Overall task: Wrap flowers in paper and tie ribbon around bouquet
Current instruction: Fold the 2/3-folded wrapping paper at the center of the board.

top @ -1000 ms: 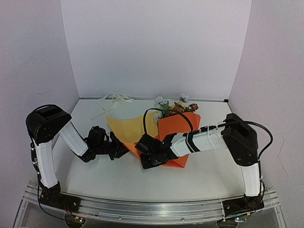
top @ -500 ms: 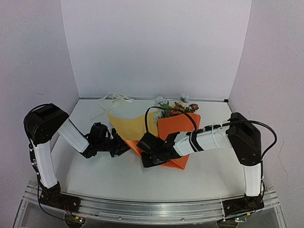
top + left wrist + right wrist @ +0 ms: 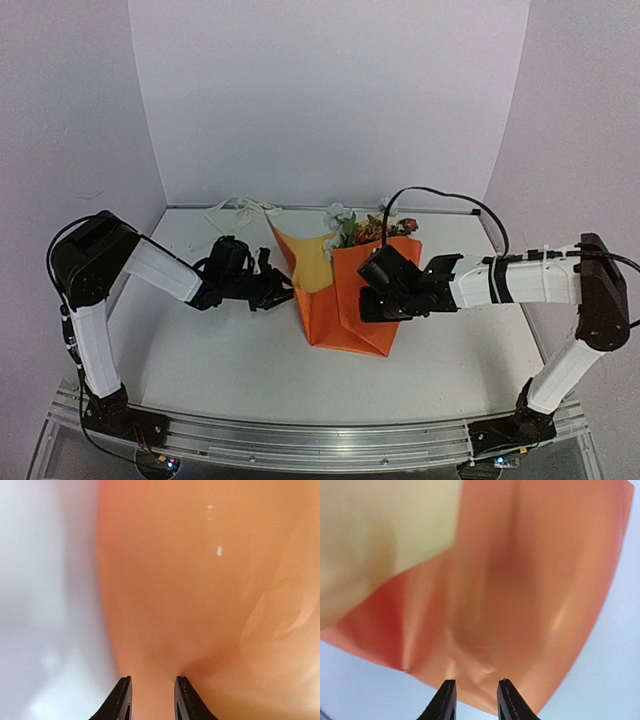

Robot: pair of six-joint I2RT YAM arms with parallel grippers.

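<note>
Glossy orange paper [image 3: 200, 580] fills our left gripper's [image 3: 152, 682] parted jaws; we cannot tell if it grips. Our right gripper [image 3: 477, 684] stands released, creased paper just ahead.

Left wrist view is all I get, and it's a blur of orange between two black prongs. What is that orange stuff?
Observer: It's the paper, folded up around the flowers, whose heads poke out at the far end.
Operator: Is it orange all over?
Observer: No, its inner face is yellow. That shows on the raised left flap beside the left end effector.
Operator: Is there anything to tie it with?
Observer: The ribbon lies loose near the back wall, left of the flowers, untouched.
</note>
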